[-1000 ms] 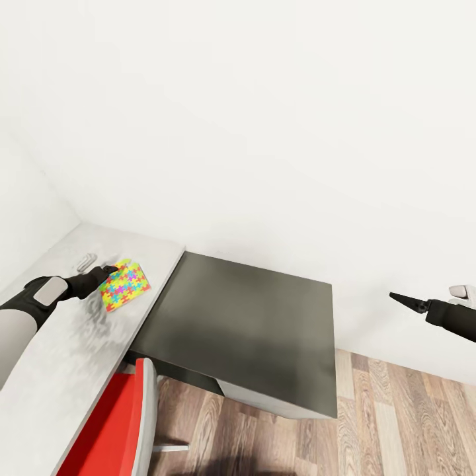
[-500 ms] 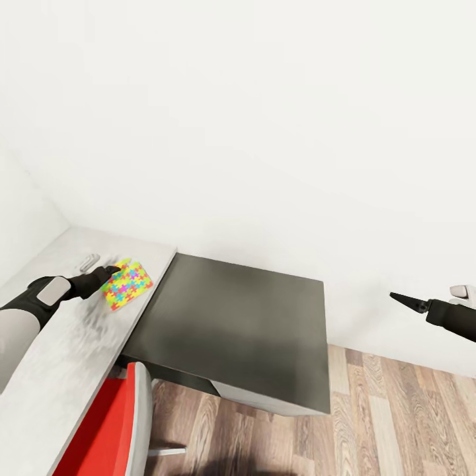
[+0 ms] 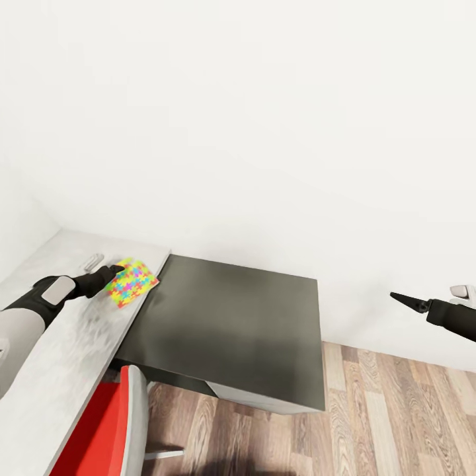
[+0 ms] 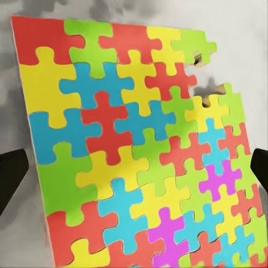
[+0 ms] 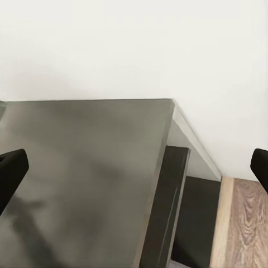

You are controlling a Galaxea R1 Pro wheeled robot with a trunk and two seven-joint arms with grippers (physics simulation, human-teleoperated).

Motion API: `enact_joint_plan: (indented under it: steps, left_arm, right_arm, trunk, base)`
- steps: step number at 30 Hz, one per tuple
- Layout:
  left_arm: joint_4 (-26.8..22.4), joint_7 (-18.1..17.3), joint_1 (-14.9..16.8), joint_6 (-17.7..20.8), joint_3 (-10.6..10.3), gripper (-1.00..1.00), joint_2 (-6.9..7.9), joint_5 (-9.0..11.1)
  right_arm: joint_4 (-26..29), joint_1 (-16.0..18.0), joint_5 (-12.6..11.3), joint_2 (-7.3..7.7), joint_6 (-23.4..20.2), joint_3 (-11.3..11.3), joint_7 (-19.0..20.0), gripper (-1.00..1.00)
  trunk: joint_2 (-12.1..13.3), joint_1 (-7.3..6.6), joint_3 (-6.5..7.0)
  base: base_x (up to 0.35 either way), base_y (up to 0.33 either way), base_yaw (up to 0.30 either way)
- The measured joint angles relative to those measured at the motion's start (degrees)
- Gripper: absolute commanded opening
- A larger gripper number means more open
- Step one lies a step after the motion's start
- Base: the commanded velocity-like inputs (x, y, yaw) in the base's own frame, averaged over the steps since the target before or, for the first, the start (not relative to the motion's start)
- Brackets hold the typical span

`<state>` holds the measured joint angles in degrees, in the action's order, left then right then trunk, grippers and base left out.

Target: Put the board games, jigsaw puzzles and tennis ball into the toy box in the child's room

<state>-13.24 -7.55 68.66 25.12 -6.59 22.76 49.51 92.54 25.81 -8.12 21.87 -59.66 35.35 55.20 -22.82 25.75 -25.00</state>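
Left fingers (image 4: 11,173) spread wide, one dark tip off each side of a thin, flat, square jigsaw puzzle of yellow, red, blue, green and pink interlocking pieces (image 4: 134,151). Left hand holds it, and it moves with the hand. Puzzle apparently tilted rather than flat, near the far right corner of the long pale grey marbled desk (image 3: 59,344), one corner just at the desk's right edge (image 3: 132,283).

Right fingers (image 5: 11,167) likewise spread, pinching nothing, held well apart from the desk, out over the low dark grey cabinet (image 3: 238,330) butting against the desk's right edge. Beyond that, wood plank floor (image 3: 396,410); at the desk's near edge, a red chair (image 3: 99,430).

Likely step: carrying the puzzle to the toy box.

Risks, judged from here:
- Only a thin sheet in the grip, so a slip on lifting.
- So close to the right edge, any loosening of the grip likely to send it onto the cabinet or down the gap.
- Bumping the tilted sheet likely to twist it or flip it away.
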Motion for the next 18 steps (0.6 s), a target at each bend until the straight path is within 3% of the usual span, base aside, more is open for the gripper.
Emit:
enact_joint_plan:
  steps: [11, 15, 18]
  left_arm:
    - [-0.03, -0.17, 0.08, 0.26, 0.23, 1.0, -0.65, 0.42]
    - [-0.12, -0.8, 0.1, 0.71, 0.2, 1.0, -0.67, 4.77]
    - [-0.13, -1.36, 0.13, 0.87, 0.15, 1.0, -0.67, 5.97]
  right_arm:
    - [0.0, -0.01, -0.02, 0.01, 0.0, -0.04, 0.0, 1.0]
    - [0.0, -0.01, 0.0, 0.0, 0.0, -0.06, 0.0, 1.0]
    - [0.0, -0.02, 0.0, 0.0, 0.0, -0.06, 0.01, 1.0]
  trunk:
    - [0.0, 0.0, 0.0]
    - [0.0, 0.0, 0.0]
    - [0.0, 0.0, 0.0]
  base:
    - [0.0, 0.0, -0.037]
    - [0.0, 0.0, -0.011]
    - [0.0, 0.0, -0.004]
